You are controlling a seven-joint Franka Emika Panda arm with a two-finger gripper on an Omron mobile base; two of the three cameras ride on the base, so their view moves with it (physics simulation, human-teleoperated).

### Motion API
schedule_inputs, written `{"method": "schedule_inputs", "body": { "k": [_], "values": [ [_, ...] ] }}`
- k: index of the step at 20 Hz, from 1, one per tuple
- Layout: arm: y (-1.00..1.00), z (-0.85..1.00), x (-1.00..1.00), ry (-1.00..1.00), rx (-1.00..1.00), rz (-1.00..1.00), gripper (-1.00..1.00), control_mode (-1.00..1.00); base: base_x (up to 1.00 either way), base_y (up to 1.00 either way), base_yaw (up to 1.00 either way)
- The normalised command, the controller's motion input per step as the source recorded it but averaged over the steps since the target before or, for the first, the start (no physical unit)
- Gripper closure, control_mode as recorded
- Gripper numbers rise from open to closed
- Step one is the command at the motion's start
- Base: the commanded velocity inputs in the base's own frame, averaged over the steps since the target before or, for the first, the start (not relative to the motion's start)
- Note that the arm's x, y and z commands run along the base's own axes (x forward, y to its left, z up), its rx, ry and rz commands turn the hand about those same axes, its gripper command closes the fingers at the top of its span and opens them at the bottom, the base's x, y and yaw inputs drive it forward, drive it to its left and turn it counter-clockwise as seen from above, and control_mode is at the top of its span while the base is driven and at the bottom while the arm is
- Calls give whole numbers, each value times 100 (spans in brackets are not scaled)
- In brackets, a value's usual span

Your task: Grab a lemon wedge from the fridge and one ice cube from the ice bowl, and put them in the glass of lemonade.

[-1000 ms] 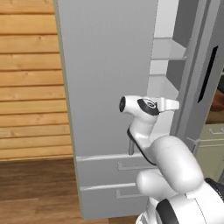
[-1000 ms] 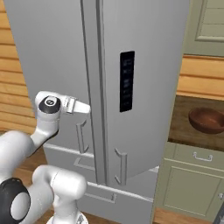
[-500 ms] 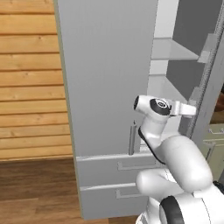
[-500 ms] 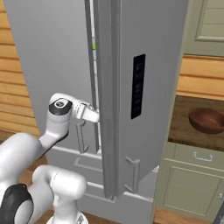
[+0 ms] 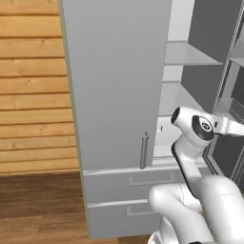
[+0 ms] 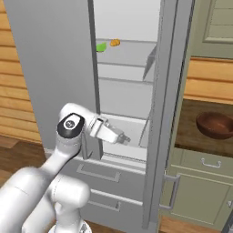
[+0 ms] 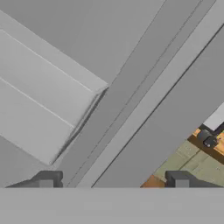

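With the fridge (image 6: 136, 91) door swung open, the fingers (image 6: 124, 138) spread wide and empty just inside it, and the bowl (image 6: 215, 124) on the desk (image 6: 191, 132) to the right, reaching carelessly could knock the arm against the door edge.
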Motion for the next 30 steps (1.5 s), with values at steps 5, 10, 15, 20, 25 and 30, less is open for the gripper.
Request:
{"method": "schedule_inputs", "body": {
  "k": [5, 10, 15, 20, 25, 30],
  "values": [
    [99, 0, -21, 4, 15, 52, -100, -100, 0, 0, 0],
    [91, 0, 0, 11, 21, 63, -100, -100, 0, 0, 0],
    [82, -14, 3, 31, 35, 62, -100, -100, 0, 0, 0],
    [89, -100, 9, 8, 45, 57, -100, -100, 0, 0, 0],
    [94, -65, 98, -1, 22, 2, -100, -100, 0, 0, 0],
    [14, -72, 71, -1, 13, -5, -100, -100, 0, 0, 0]
  ]
}}
